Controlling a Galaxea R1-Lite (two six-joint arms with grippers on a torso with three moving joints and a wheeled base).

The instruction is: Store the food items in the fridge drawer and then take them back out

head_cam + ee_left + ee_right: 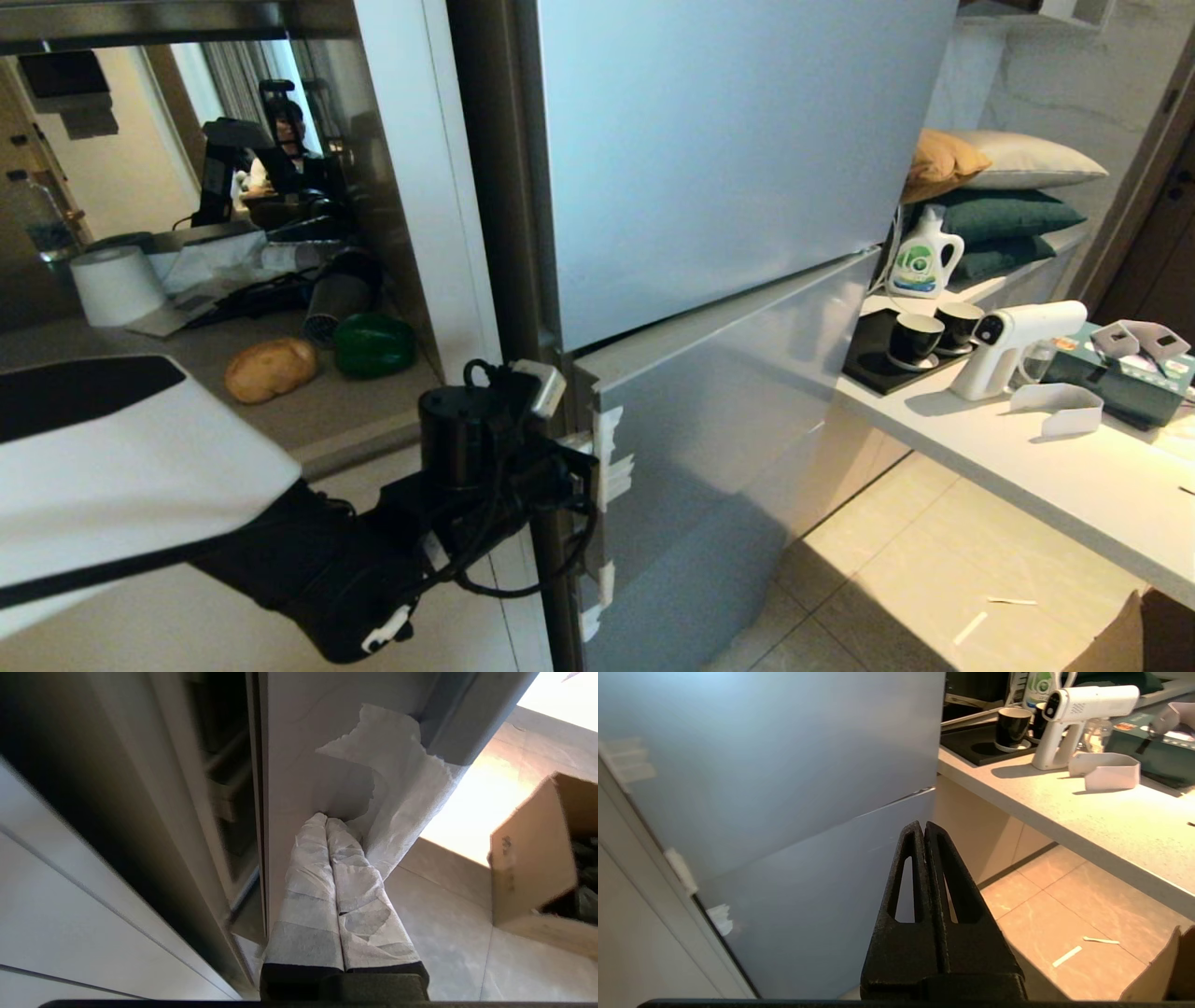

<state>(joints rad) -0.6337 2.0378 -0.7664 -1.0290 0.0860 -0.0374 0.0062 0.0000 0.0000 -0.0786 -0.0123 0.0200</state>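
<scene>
At the lower middle of the head view, our left gripper (597, 457) presses on the side edge of the flat silver-grey fridge door (719, 448), by the strips of white tape (611, 462). Its two white-wrapped fingers (322, 872) are squeezed together and hold nothing. A dark gap shows beside that edge in the left wrist view, so we think we are at the step of pulling the door open. Next we need to hook the edge and pull it open far enough to put food in.

Over at the left of the head view, the lumpy tan-yellow potato (271, 369) and the shiny dark green bell pepper (375, 344) sit side by side on the grey counter (327, 411).

Our right gripper (924, 830) hangs in front of the fridge, black fingers closed on nothing.
</scene>
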